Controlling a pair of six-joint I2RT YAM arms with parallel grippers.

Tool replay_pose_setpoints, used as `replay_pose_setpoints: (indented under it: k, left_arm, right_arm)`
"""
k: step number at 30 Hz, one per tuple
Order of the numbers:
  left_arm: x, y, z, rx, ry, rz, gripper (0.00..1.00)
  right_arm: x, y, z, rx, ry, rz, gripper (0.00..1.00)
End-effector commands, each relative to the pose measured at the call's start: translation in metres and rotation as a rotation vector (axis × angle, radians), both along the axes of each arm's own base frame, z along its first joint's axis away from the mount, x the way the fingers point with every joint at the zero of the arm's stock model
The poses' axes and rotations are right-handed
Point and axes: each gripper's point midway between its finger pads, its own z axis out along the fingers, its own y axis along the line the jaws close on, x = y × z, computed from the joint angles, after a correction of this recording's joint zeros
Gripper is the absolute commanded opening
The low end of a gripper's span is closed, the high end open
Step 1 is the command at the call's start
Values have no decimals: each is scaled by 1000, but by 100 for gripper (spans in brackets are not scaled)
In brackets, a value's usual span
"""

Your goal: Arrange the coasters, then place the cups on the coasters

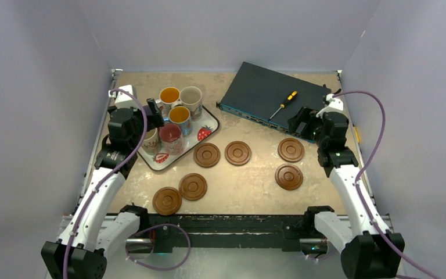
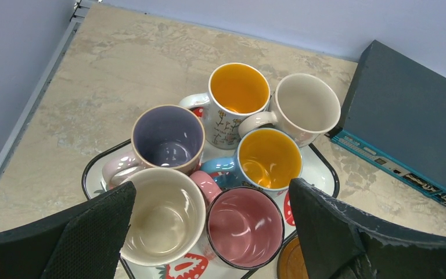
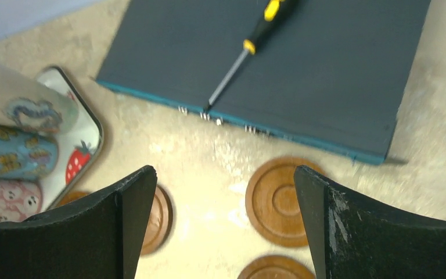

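DESK: What is the left gripper doing?

PHOTOGRAPHER: It is hovering over the strawberry-print tray, jaws standing wide apart and gripping nothing. All six cups are crowding the tray beneath it. A pink one and a cream one are sitting right between the fingers. A blue one with an orange interior and one with a purple interior are sitting just beyond the fingertips. A flower-patterned one and another cream one are standing farthest out.

DESK: And the right gripper?

PHOTOGRAPHER: Its jaws are also standing well apart, holding nothing, above the table. Six coasters are lying flat on the table, all apart from the cups. In the wrist view, one is showing between the fingers, close to the finger at the view's right. Another is peeking out from behind the other finger, and a third is lying cut off at the bottom edge.

DESK: Anything else?

PHOTOGRAPHER: One flat dark teal electronics box is lying beyond the fingertips, with one yellow-and-black screwdriver resting on top.
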Motion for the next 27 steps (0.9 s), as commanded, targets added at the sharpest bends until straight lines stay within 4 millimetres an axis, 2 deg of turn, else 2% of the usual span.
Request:
replay_pose_setpoints:
  k: [1,4,9,14,17,20,23,27]
  left_arm:
    - [2,-2,18,1,-46,-21,99]
    - [3,-6,15,-5,-36,-38,99]
    - [4,-8,13,-8,-35,-49,99]
    - [7,-3,6,10,-12,-21,99]
    - [7,-3,3,12,-2,-19,99]
    - [7,-4,2,10,-2,-23,99]
    - [8,-4,2,9,-2,-26,99]
    - [9,-4,0,12,4,-20,98]
  right_arm:
    - [-12,21,-59,61,176,58,91]
    - [-9,29,-82,29,236,49,91]
    - [8,43,-117,-125,401,7,89]
    - [24,53,-134,-165,429,-21,87]
    - [28,49,-145,-185,454,-58,85]
    - [28,45,-158,-190,487,-88,84]
    - [24,53,-170,-170,525,-52,84]
    - [19,43,-184,-202,576,-102,80]
